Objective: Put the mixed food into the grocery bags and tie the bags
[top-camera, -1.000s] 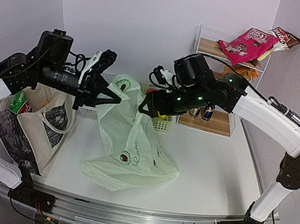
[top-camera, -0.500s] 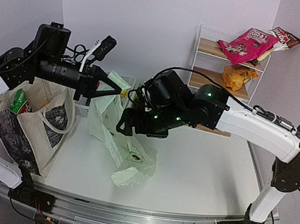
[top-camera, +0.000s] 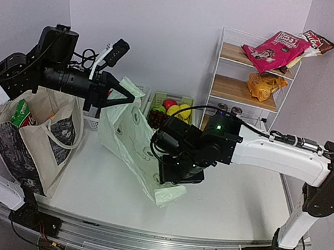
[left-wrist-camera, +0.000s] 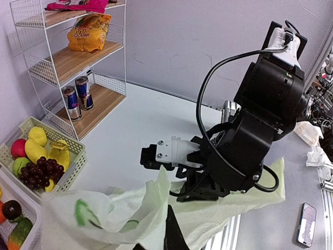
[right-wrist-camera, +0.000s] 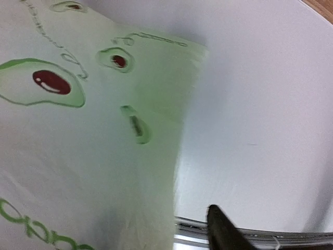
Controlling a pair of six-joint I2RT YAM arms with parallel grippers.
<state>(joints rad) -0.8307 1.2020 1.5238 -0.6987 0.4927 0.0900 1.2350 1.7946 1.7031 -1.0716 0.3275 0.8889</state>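
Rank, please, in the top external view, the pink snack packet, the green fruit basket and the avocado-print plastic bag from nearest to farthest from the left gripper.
1. Avocado-print plastic bag: hangs from the left gripper itself.
2. Green fruit basket: just to the gripper's right, a little further back.
3. Pink snack packet: far right, on the top shelf of the wire rack.

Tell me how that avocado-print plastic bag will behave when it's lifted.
Likely floppy: the plastic bag sags in folds from the left gripper down to the table. Probably very light: it looks thin and flat, nothing bulging. Pushed, it would probably crumple, like its folded lower end.
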